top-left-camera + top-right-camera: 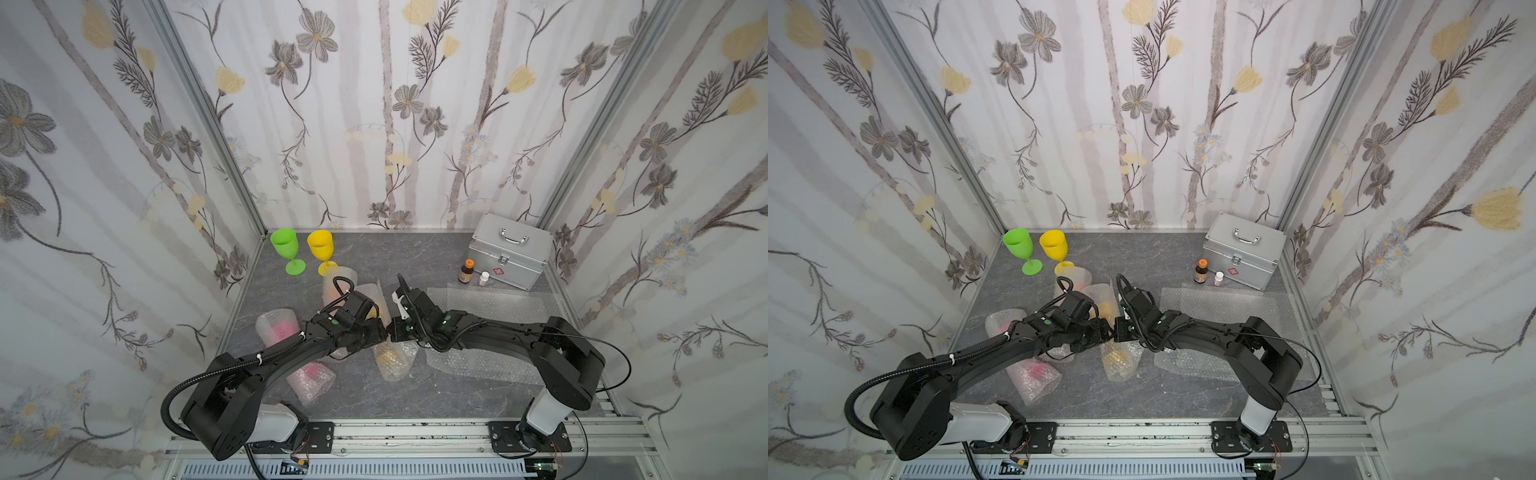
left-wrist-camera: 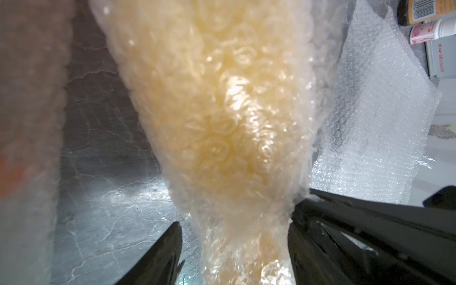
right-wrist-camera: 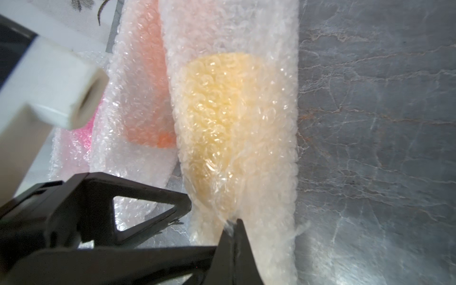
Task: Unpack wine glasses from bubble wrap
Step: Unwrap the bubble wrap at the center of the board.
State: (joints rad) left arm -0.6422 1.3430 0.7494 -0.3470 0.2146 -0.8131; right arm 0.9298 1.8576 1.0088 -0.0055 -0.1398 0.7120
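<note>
**Task item.** The amber goblet (image 3: 217, 111) lay on its side on the table (image 3: 370, 148), enclosed in a tube of wrap (image 3: 276, 74). The wrap was clear, glossy, dimpled film. The goblet showed through it only as a pale yellow, blurred shape. The bowl lay ahead of both claws' fingertips, and the tube narrowed toward them.

**Right claw** (image 3: 232, 227). The fingers were pressed together, pinching a fold of the wrap at the base of the bowl.

**Left claw** (image 2: 237, 222). The fingers were spread and straddled the narrow part of the same tube. One finger touched the film and the other stood apart from it. The two claws sat close together over the tube.

**Other tubes and contents.**
- An orange goblet (image 3: 145, 86) lay in the tube touching the amber one, on the left claw's side.
- A pink goblet (image 3: 84, 138) lay in a tube further to that side, beneath the left arm.

**Surroundings.**
- Beyond the left claw, toward the back wall, a green goblet (image 1: 286, 247) and a yellow goblet (image 1: 321, 247) stood upright and unwrapped, near each other.
- Flat sheets (image 1: 486, 303) lay on the right claw's side, partly beneath the right arm.
- Beyond the sheets stood a case (image 1: 509, 253), shut, with its contents hidden.
- A brown bottle (image 1: 467, 272) and a white bottle (image 1: 484, 278) stood just in front of the case.
</note>
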